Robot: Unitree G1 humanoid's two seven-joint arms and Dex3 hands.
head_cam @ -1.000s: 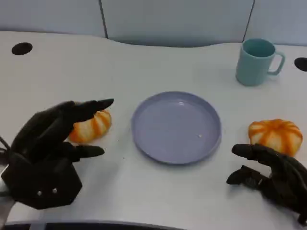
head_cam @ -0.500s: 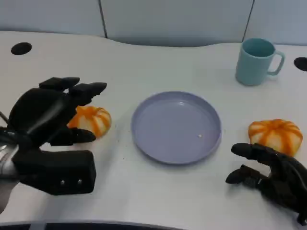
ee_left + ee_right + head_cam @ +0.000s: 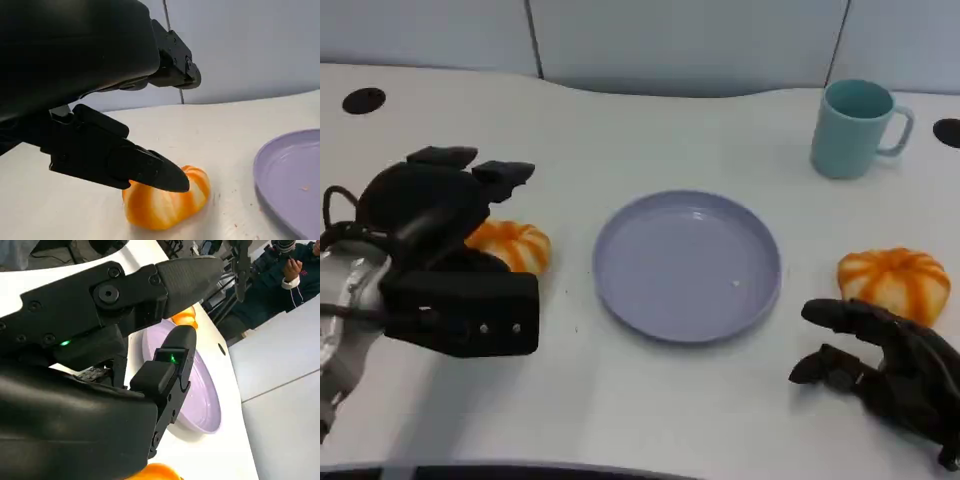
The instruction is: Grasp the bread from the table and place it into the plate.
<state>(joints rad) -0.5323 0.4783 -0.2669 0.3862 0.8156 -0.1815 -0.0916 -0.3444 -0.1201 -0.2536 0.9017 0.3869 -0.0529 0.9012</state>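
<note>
Two orange-and-white striped bread rolls lie on the white table, one on each side of an empty lilac plate. The left bread lies partly under my left hand. In the left wrist view that bread sits below the spread fingers, and the lower finger's tip reaches its top; the hand does not grip it. The plate lies just to the right of the bread. The right bread lies just ahead of my right hand, which hovers a little above the table holding nothing, fingers loosely apart.
A teal mug stands at the back right, beyond the plate. Dark round holes mark the table's far corners. The right wrist view shows the plate past my fingers and a person beyond the table.
My left hand has moved forward and turned over the left bread, its fingers now above the roll. The right hand, both breads and the plate have not moved.
</note>
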